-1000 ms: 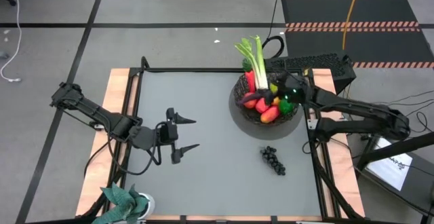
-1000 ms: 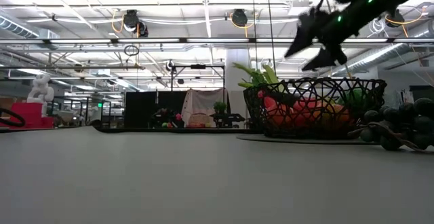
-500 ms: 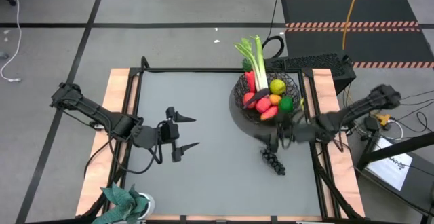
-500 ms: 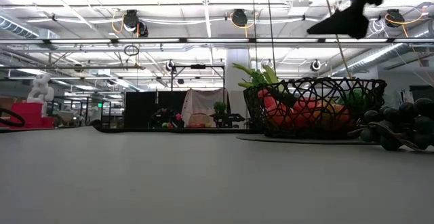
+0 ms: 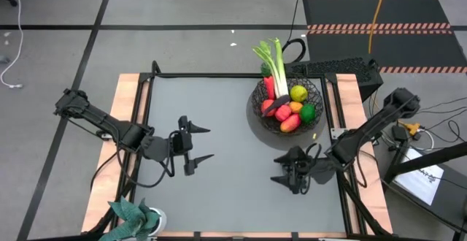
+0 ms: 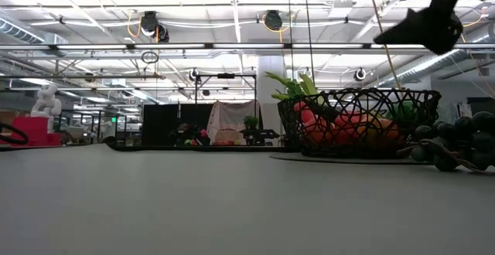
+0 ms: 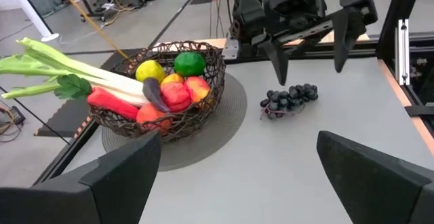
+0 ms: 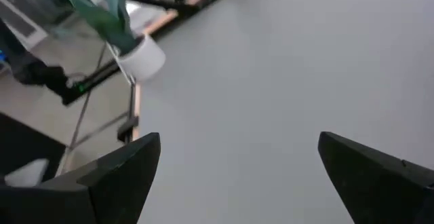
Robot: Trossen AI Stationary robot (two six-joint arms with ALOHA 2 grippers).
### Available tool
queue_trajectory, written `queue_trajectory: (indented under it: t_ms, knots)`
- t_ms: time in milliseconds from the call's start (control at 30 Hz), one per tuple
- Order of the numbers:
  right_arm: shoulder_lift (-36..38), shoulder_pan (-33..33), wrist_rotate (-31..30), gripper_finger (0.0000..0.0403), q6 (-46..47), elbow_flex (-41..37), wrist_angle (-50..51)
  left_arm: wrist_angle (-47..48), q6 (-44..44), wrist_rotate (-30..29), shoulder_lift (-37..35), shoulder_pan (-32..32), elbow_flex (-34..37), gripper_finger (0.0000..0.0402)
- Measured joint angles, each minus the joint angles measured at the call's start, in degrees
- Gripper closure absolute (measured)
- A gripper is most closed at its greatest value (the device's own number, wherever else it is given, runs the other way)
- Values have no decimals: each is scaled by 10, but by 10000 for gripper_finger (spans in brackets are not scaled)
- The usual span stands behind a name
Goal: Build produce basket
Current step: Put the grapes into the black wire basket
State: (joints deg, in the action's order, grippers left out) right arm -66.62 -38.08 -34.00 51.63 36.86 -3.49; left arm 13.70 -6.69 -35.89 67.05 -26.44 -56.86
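The black wire basket [image 5: 318, 95] stands at the table's far right on a round grey mat; it also shows in the left wrist view [image 7: 203, 54]. In it lie a leek [image 5: 276, 60], a red piece, a yellow, an orange and a green fruit [image 5: 307, 112], and a dark eggplant. The dark grapes [image 7: 288, 100] lie on the table near the basket, toward the near edge; they show in the low view [image 6: 452, 143]. My right gripper [image 7: 308, 69] hangs open just above the grapes, touching nothing, and covers them in the high view [image 5: 287, 177]. My left gripper [image 5: 206, 144] waits open at mid-table left.
A teal leafy plant in a white pot [image 5: 139, 220] stands at the near left corner; it also shows in the right wrist view [image 8: 139, 56]. The grey table top lies bare between the two grippers. Black frame rails and wooden edges [image 5: 343, 190] border the table.
My right gripper has left the place above the basket and swung toward the table's near edge, ending above the grapes with its fingers open. The grapes and the basket's contents have stayed where they were.
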Motion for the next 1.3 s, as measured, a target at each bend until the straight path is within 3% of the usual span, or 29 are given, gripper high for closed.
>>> queue_trajectory:
  t_ms: [267,467,667,933,1100,1300]
  knots:
    - [-53,-6,27,9,144,0,13,-2,0,9,0,0,0,11]
    - [-111,-27,12,9,264,1,24,7,20,46,0,-2,0,11]
    - [-131,12,19,10,268,69,149,31,29,49,0,-2,0,11]
    - [-165,106,158,25,215,232,437,44,38,49,0,-2,0,11]
    - [-240,161,274,27,178,280,499,80,53,49,0,-5,0,11]
    - [-311,199,341,28,151,308,564,107,55,48,-3,-1,0,11]
